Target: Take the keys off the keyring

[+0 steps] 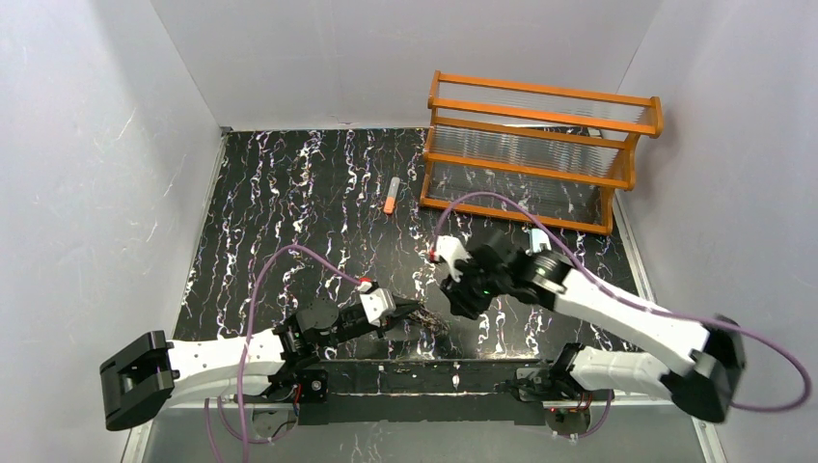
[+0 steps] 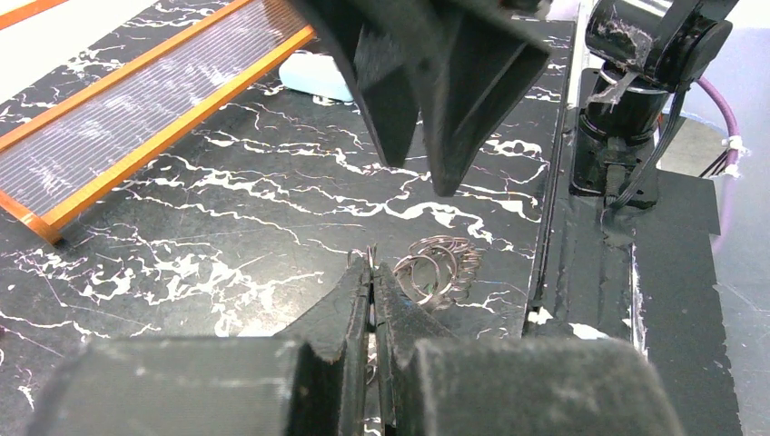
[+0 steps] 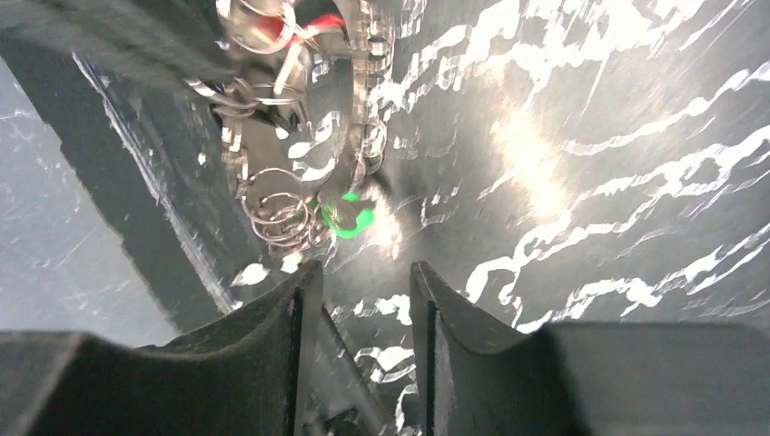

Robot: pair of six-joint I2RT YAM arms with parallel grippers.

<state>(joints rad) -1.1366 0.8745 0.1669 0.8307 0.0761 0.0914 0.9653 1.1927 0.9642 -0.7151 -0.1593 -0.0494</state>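
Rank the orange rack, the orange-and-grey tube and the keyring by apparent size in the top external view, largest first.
1. orange rack: by far the largest.
2-3. orange-and-grey tube and keyring: both are tiny and look about alike. The keyring is dim and partly hidden, so these two stay unranked.

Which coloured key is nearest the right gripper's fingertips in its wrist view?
The green key, just beyond the parted fingertips of the right gripper, beside the small metal rings. The red key shows much farther off, at the view's top.
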